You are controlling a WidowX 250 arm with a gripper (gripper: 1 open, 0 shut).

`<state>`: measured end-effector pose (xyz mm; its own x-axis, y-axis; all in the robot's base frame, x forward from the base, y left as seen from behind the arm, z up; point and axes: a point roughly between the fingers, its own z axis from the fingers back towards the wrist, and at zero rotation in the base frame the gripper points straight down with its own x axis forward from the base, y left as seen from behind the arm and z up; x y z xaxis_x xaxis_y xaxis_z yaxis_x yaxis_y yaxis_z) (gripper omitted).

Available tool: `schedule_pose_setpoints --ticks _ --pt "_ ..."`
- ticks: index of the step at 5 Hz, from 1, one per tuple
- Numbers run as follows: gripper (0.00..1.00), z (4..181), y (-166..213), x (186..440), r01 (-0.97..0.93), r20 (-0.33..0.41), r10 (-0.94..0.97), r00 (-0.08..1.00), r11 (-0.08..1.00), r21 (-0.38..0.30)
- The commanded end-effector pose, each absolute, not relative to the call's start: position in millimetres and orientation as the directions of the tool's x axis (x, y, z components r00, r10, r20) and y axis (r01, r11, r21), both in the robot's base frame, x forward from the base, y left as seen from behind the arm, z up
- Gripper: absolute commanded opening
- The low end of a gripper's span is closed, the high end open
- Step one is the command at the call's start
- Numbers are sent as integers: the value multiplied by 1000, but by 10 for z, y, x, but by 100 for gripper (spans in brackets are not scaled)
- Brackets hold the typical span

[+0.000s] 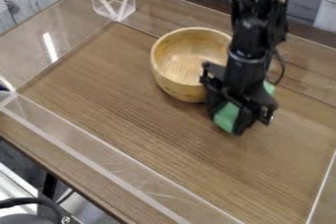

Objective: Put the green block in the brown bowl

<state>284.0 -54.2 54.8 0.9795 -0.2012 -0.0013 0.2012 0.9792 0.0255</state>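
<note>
- Claw grips the green block low over the table, outside the brown bowl
- Releasing here would miss the bowl

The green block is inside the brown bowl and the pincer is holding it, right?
Not quite. The pincer does hold the green block, but the block is outside the brown bowl, low over the table beside the bowl's right edge. The camera view shows the bowl empty.
</note>
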Motion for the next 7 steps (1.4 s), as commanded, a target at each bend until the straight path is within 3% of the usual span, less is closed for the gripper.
schedule_pose_setpoints --ticks 1,4,5,7 --pt "0 996 -484 2990 175 117 -178 977 984 31" --pt "0 375 -581 3017 223 69 -224 972 974 23" --pt "0 336 -609 3051 230 71 -231 970 973 21" --pt "0 516 -565 3062 229 103 -229 968 973 13"
